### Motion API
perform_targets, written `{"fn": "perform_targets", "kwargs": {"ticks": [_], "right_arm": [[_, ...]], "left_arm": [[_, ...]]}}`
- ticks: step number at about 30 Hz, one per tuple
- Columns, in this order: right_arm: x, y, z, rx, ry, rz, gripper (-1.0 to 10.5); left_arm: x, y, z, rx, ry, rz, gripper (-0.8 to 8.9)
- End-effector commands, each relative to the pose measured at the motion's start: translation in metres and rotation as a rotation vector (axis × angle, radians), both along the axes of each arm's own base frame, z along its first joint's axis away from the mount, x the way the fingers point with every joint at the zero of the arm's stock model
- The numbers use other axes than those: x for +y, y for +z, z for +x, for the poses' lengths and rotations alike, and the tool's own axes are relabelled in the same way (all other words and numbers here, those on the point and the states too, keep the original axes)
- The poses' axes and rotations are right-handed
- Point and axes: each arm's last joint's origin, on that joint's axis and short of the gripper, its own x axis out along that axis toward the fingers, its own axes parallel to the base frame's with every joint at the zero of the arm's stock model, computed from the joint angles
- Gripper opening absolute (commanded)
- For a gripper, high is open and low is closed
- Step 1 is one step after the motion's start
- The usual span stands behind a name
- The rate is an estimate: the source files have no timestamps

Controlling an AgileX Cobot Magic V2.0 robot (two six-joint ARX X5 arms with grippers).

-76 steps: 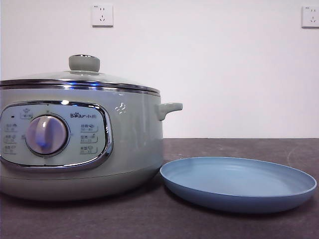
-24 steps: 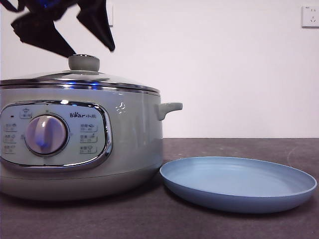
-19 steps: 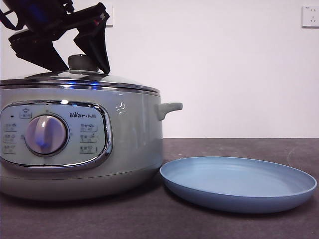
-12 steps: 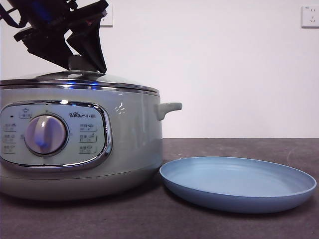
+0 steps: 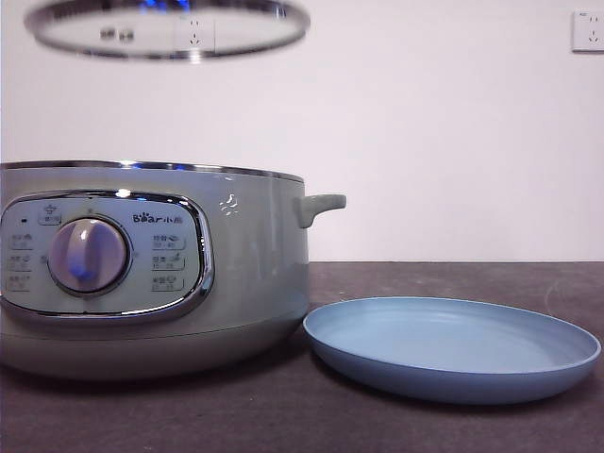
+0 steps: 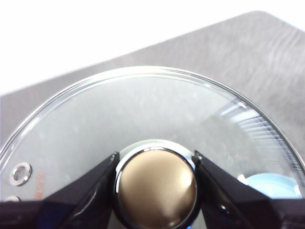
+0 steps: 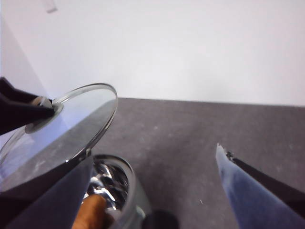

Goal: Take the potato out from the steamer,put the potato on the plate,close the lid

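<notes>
Two sockets (image 5: 193, 30): white wall.
Table (image 5: 453, 429): dark grey, matte.
Left gripper (image 6: 155, 177): clamps lid (image 5: 168, 26) knob.
Right gripper (image 7: 152, 191): jaws apart.

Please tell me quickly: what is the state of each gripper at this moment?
Left gripper: shut on the knob of the lid, held high above the steamer.
Right gripper: open, holding nothing.

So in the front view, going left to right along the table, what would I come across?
steamer → its small side handle → plate. The lid hangs above the steamer, held at its knob by the left gripper.
</notes>
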Motion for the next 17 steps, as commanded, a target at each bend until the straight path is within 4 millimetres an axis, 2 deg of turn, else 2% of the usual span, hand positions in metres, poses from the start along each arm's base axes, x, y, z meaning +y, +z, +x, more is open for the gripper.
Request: {"fn": "perform_targets", "kwargs": {"ticks": [1,4,8,11,17], "right_arm": [[0.006,0.019,-0.003,-0.047,0.040,-0.016,4.4],[0.024,0.045,-0.003,-0.048,0.144,-0.052,4.4],[0.056,0.064,0.002,-0.029,0.267,-0.092,4.4],[0.091,0.069,0.007,-0.025,0.319,-0.180,4.4],[0.169,0.062,0.020,0.086,0.364,-0.353,4.4]], "left_arm": [[0.010,0.031,-0.017,-0.108,-0.006,-0.030,-0.08],[0.026,0.050,-0.046,-0.179,-0.002,-0.067,-0.08],[0.042,0.062,-0.075,-0.226,0.009,-0.089,-0.08],[0.057,0.070,-0.097,-0.279,0.072,-0.073,-0.08],[0.089,0.078,-0.144,-0.364,0.288,-0.017,-0.08]]}}
